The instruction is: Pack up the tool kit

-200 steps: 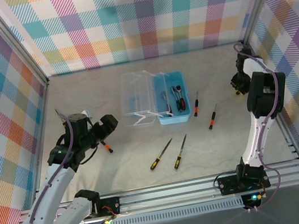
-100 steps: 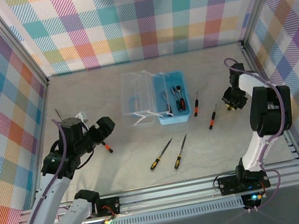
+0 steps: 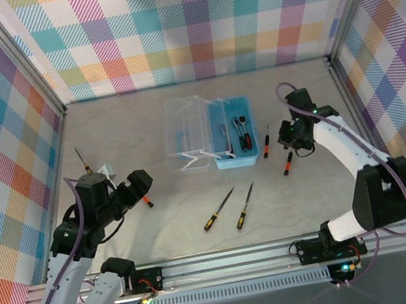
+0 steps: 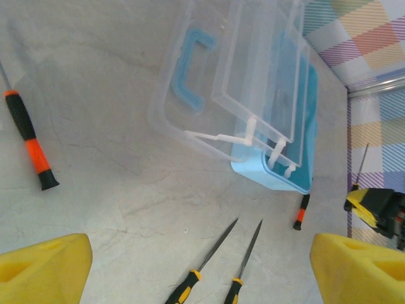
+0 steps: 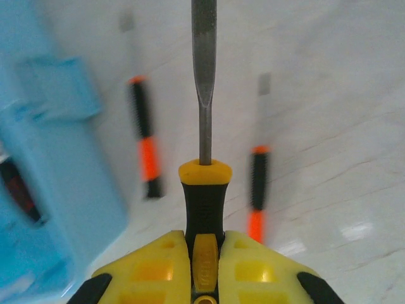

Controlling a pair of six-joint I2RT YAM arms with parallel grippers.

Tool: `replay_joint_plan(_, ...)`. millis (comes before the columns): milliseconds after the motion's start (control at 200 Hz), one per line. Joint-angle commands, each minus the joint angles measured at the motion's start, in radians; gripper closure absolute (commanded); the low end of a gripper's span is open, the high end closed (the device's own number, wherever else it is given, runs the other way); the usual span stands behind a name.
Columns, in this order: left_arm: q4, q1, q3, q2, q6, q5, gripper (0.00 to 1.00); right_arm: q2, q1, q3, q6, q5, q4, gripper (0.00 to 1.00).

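1. Two yellow fingers (image 4: 39, 269) of the left gripper (image 3: 137, 185) stand wide apart with nothing between them. It hovers over bare table (image 3: 104, 122) at the left, with a black-orange screwdriver (image 3: 146, 200) just beside it.
2. The clear lid (image 3: 185, 135) lies folded open, touching the left side of the light-blue case (image 3: 237, 161) at mid-table. The case holds a black-and-red handled tool (image 3: 246, 141) and a silvery piece (image 3: 223, 134).
3. In front of the case and apart from it lie a left-hand yellow-black tool (image 3: 219, 210) and a right-hand yellow-black tool (image 3: 245, 206). Open table runs from them to the near rail (image 3: 237, 259).
4. An inner screwdriver (image 3: 265, 141) lies just right of the case, and an outer screwdriver (image 3: 288, 161) lies farther right.
5. The right gripper (image 3: 293, 139) is clamped on the handle of a held yellow-black tool (image 5: 204, 209), its shaft pointing ahead. It hovers near the outer screwdriver, with bare table beyond it to the right.
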Motion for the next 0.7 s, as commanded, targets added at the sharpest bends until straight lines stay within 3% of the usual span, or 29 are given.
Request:
replay_joint_plan(0, -0.020, -0.005, -0.025, -0.001, -0.040, -0.006, 0.11, -0.013, 0.106, 0.087, -0.036, -0.014, -0.044, 0.90)
replay_joint_plan(240, -0.045, -0.005, 0.032, 0.055, -0.034, -0.002, 0.12, 0.158, 0.264, 0.298, -0.030, -0.094, -0.041, 0.91)
replay_joint_plan(370, -0.058, -0.005, 0.024, 0.029, -0.039, -0.014, 0.11, 0.293, 0.314, 0.417, -0.048, -0.202, -0.029, 0.90)
replay_joint_plan(540, -0.076, -0.005, 0.023, 0.023, -0.037, -0.003, 0.11, 0.476, 0.327, 0.577, -0.078, -0.330, -0.039, 0.90)
replay_joint_plan(695, -0.096, -0.005, 0.041, 0.020, -0.028, -0.008, 0.12, 0.577, 0.332, 0.664, -0.069, -0.366, -0.054, 0.89)
